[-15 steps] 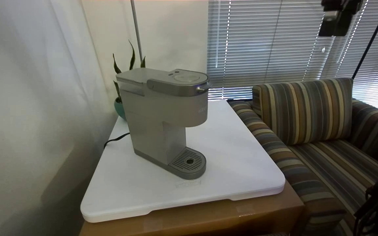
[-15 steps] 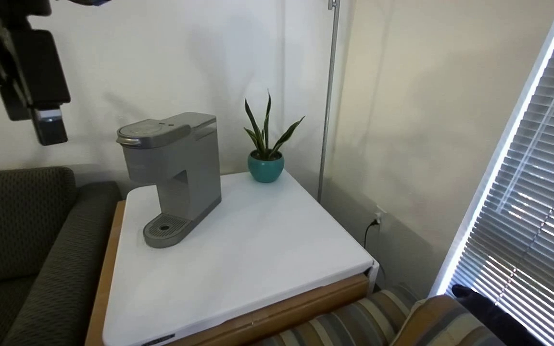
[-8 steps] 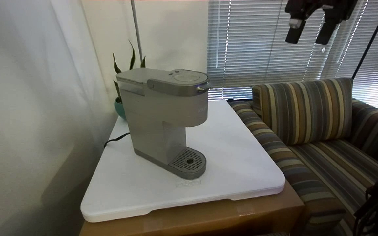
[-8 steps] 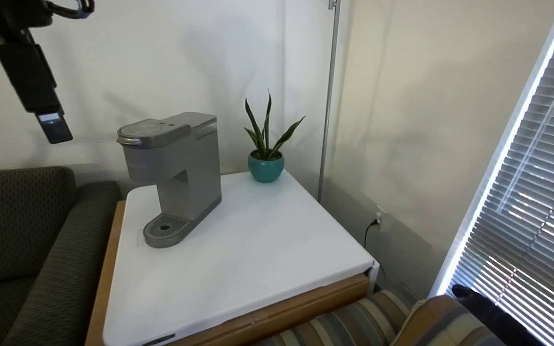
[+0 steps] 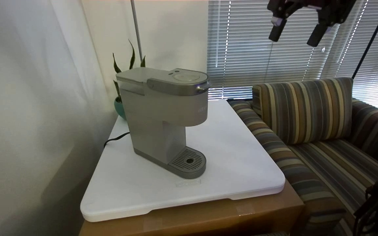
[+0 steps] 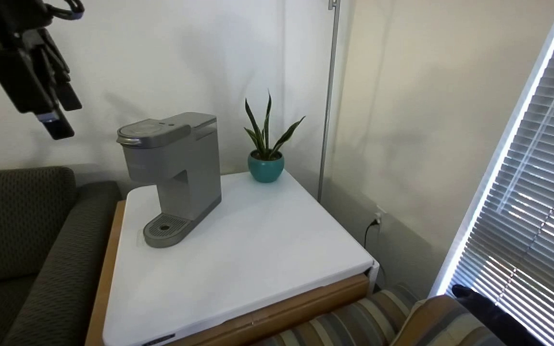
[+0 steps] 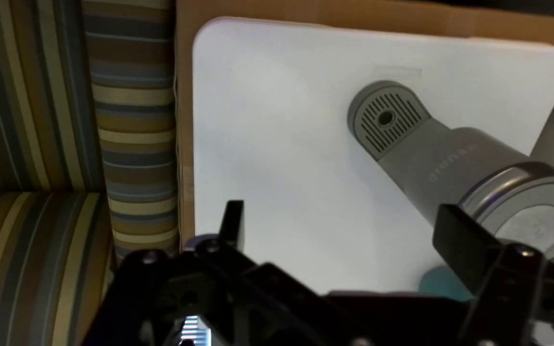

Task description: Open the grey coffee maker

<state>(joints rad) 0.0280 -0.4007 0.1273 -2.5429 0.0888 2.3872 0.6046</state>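
Note:
The grey coffee maker [image 5: 162, 111] stands upright on a white tabletop, with its lid [image 5: 187, 77] shut and a silvery front handle [image 5: 203, 87]. It also shows in an exterior view [image 6: 202, 158], and from above on the right of the wrist view [image 7: 455, 158]. My gripper [image 5: 295, 35] is open and empty, apart from the coffee maker and higher than its lid. In an exterior view the gripper [image 6: 65, 114] is in front of and above the handle side. In the wrist view the gripper [image 7: 342, 216] is wide open; its right finger [image 7: 467, 245] covers part of the lid.
A snake plant in a teal pot [image 6: 266, 166] stands on the white tabletop [image 6: 248, 250] behind the coffee maker. A wall and a grey pole [image 6: 330, 105] are close by. A striped armchair [image 5: 307, 114] stands beside the table. A black cord [image 5: 116, 139] runs behind the coffee maker.
My gripper has turned so both fingers show apart, and it has shifted toward the coffee maker. The gap between the fingers has not changed. The coffee maker has not moved.

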